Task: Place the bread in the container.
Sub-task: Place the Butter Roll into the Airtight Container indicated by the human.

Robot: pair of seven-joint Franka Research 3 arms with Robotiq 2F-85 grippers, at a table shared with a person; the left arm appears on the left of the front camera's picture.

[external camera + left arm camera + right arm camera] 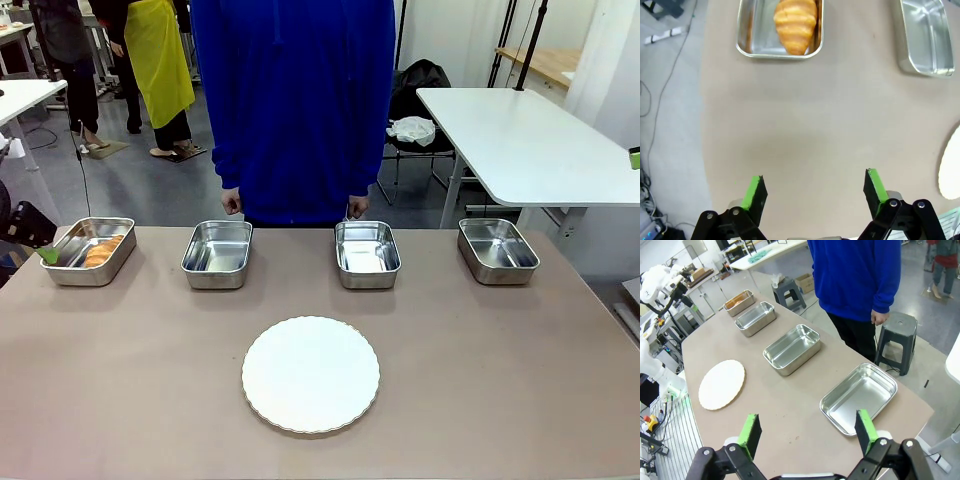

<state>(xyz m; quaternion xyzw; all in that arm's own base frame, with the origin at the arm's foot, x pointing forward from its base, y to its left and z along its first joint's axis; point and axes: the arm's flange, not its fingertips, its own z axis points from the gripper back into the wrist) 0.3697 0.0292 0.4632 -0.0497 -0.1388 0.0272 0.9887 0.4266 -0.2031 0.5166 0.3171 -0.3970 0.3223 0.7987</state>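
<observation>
The bread (pixel 100 252), a golden-brown croissant, lies inside the leftmost container (pixel 75 275), a shallow steel pan at the table's far left. In the left wrist view the bread (pixel 795 22) rests in that container (pixel 746 27) well ahead of my left gripper (pixel 814 187), which is open with nothing between its green pads and hovers over bare table. In the front view my left gripper (pixel 42 250) shows at the left edge, just beside the pan. My right gripper (pixel 807 427) is open and empty, high above the table's right end; from there the bread (pixel 734 302) shows in the farthest pan (pixel 740 308).
Three more steel pans (pixel 217 270) (pixel 367 272) (pixel 497 268) stand in a row along the far edge. A round white scalloped plate (pixel 311 374) lies in the middle near me. A person in blue stands behind the table, a hand (pixel 232 203) hanging by each side.
</observation>
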